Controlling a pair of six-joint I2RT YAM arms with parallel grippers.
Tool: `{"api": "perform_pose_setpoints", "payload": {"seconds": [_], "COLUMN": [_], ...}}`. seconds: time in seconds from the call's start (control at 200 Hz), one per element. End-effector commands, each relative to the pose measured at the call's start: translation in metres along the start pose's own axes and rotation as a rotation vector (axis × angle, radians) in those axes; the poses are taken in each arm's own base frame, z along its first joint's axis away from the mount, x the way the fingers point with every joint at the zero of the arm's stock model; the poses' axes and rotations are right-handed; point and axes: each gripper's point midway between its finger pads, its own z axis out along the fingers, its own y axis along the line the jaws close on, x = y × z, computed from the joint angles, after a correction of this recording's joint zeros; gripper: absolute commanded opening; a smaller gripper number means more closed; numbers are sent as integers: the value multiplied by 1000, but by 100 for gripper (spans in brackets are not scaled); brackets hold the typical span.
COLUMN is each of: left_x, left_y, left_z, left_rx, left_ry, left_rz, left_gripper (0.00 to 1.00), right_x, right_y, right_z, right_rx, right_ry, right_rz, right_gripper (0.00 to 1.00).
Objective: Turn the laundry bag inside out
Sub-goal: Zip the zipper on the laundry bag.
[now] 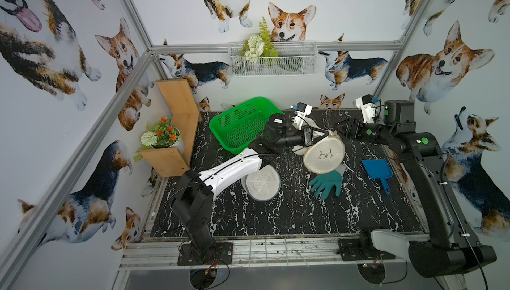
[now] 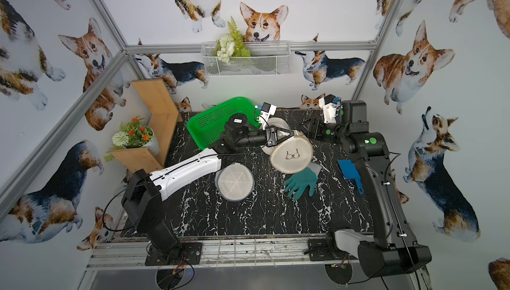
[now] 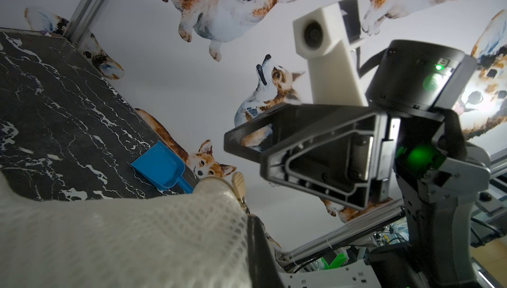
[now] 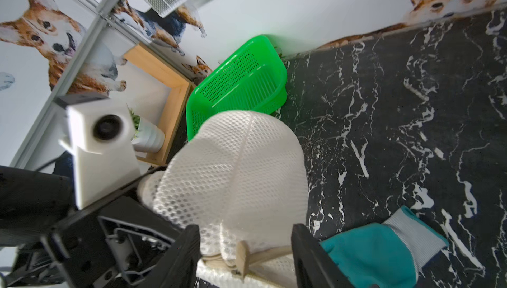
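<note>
At the front of the counter lie a flat round mesh pad and a teal glove, with a blue scoop off towards the right arm. Just beyond the glove, the laundry bag hangs in the air from the left gripper, and its bra emblem faces the camera in both top views. At the bag's top edge the left gripper is pinched tight on the mesh beside the zipper. The right gripper hovers just past it with its jaws wide apart. The zipper pull and a bulge of white mesh lie between them, unclamped. A green basket sits at the back.

The turning seems barely begun, since the printed side is outermost. Whether the zipper is open cannot be told. The step in hand looks like finding a second hold. The right gripper would need to close on the pull or the opposite lip, spread the mouth, then draw the inside through.
</note>
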Motion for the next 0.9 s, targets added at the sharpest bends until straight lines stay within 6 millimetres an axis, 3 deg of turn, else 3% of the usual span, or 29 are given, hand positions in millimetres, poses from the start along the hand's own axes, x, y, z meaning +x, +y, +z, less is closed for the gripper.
{"api": "perform_pose_setpoints", "payload": {"seconds": [0.0, 0.275, 0.716, 0.891], "left_x": [17, 14, 14, 13], "left_y": [2, 0, -8, -9], "left_z": [-5, -11, -9, -8], "left_rx": [-1, 8, 55, 56], "left_ry": [116, 165, 188, 186], "left_rz": [88, 125, 131, 128], "left_gripper": [0, 0, 0, 0], "right_x": [25, 36, 36, 36], "right_y": [6, 12, 11, 13], "right_z": [-2, -1, 6, 6], "right_rx": [-52, -101, -104, -108], "right_ry": [99, 139, 147, 149], "right_rz": [9, 24, 28, 25], "right_gripper": [58, 46, 42, 30]}}
